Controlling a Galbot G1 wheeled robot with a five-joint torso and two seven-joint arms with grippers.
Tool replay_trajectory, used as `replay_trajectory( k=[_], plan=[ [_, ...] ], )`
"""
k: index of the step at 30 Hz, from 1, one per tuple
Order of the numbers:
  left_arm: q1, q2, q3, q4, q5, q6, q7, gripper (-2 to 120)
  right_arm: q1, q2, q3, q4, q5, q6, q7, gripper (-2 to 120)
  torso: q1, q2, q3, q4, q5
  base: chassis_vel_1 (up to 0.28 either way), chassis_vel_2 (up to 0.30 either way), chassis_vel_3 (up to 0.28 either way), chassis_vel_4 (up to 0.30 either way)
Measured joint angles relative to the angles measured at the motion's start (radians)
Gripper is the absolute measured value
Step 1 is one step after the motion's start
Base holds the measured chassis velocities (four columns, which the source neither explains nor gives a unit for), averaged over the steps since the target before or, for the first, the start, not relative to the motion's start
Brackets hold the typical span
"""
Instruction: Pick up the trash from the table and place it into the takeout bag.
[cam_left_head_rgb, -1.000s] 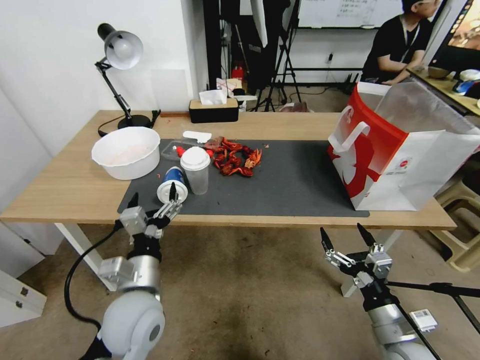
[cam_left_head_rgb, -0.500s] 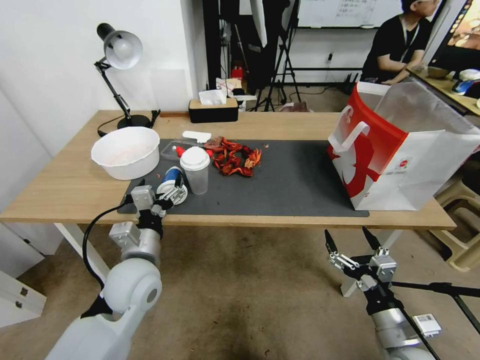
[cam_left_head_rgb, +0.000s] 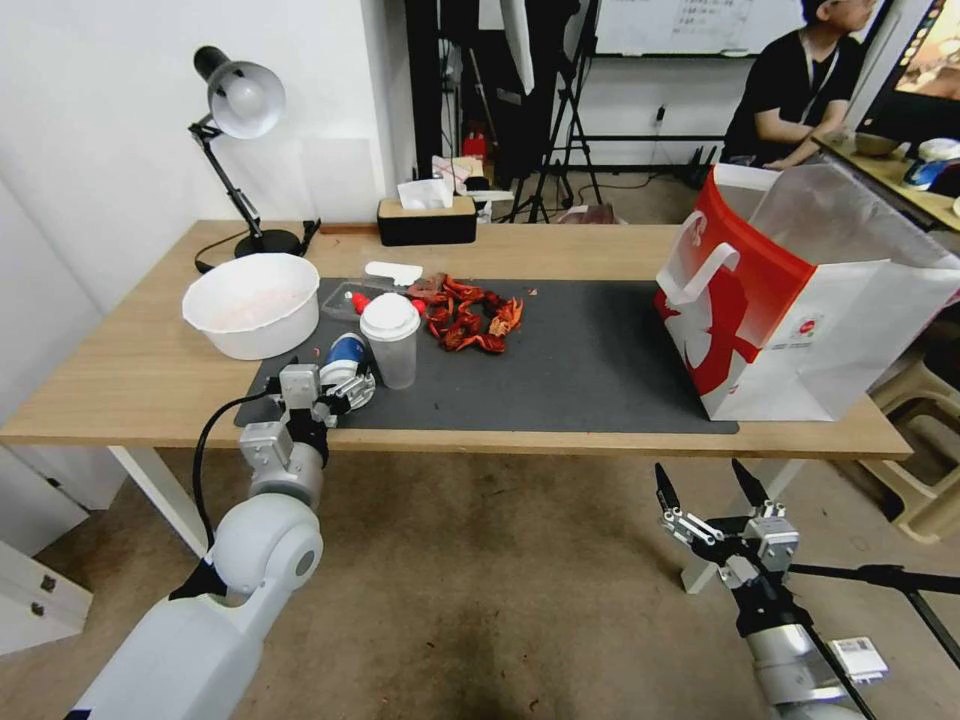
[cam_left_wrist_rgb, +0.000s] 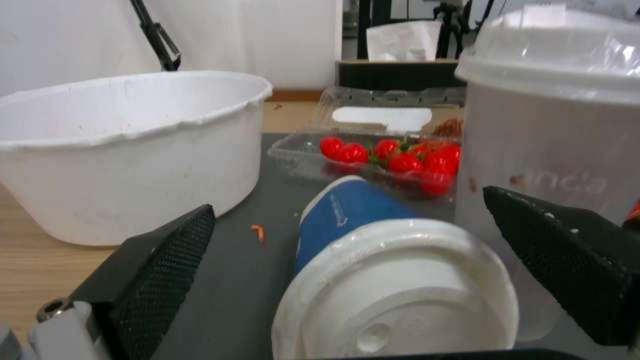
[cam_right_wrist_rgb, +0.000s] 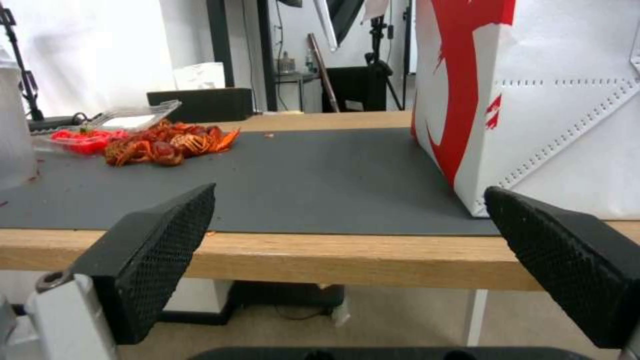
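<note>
A blue cup (cam_left_head_rgb: 346, 351) with a white lid lies on its side at the near left of the dark grey mat (cam_left_head_rgb: 590, 360), lid toward me. My left gripper (cam_left_head_rgb: 335, 386) is open at table height, one finger on either side of the blue cup's lid (cam_left_wrist_rgb: 393, 295) without closing on it. Just beyond stands the clear cup (cam_left_head_rgb: 391, 340), upright with a white lid. The takeout bag (cam_left_head_rgb: 800, 300) stands open at the right end of the table (cam_left_head_rgb: 140, 370). My right gripper (cam_left_head_rgb: 712, 487) hangs open and empty by the table's front edge, near the bag (cam_right_wrist_rgb: 547, 100).
A large white bowl (cam_left_head_rgb: 252, 303) sits close to the left of the cups. Red crayfish shells (cam_left_head_rgb: 470, 315) and a clear tray of small red fruit (cam_left_wrist_rgb: 387, 155) lie behind them. A desk lamp (cam_left_head_rgb: 240, 100) and tissue box (cam_left_head_rgb: 427, 220) stand at the back.
My left arm has reached forward and down to the table, bringing its open gripper around the blue cup's lid. The right gripper has sunk slightly lower.
</note>
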Motion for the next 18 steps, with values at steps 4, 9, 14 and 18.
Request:
replay_trajectory(
  k=[4, 9, 14, 18],
  plan=[
    [-0.016, 0.003, 0.005, 0.011, -0.003, 0.042, -0.012, 100, 0.003, 0.004, -0.003, -0.001, -0.006, -0.001, 0.003, 100, 0.0, 0.0, 0.0, 0.0, 0.0, 0.0, 0.0, 0.0, 0.0],
    [-0.033, 0.004, 0.012, 0.025, -0.007, 0.085, -0.027, 100, 0.006, 0.006, -0.008, -0.006, -0.012, -0.003, 0.006, 100, 0.0, 0.0, 0.0, 0.0, 0.0, 0.0, 0.0, 0.0, 0.0],
    [-0.046, -0.003, 0.021, 0.035, -0.011, 0.097, -0.029, 100, 0.006, -0.002, -0.005, -0.008, -0.01, -0.004, 0.009, 100, 0.0, 0.0, 0.0, 0.0, 0.0001, 0.0, 0.0, 0.0, 0.0],
    [-0.054, -0.01, 0.025, 0.045, -0.019, 0.099, -0.033, 100, 0.007, -0.007, -0.003, -0.009, -0.007, -0.005, 0.012, 100, 0.0, 0.0, 0.0, 0.0, 0.0001, 0.0, 0.0, 0.0, 0.0]
  ],
)
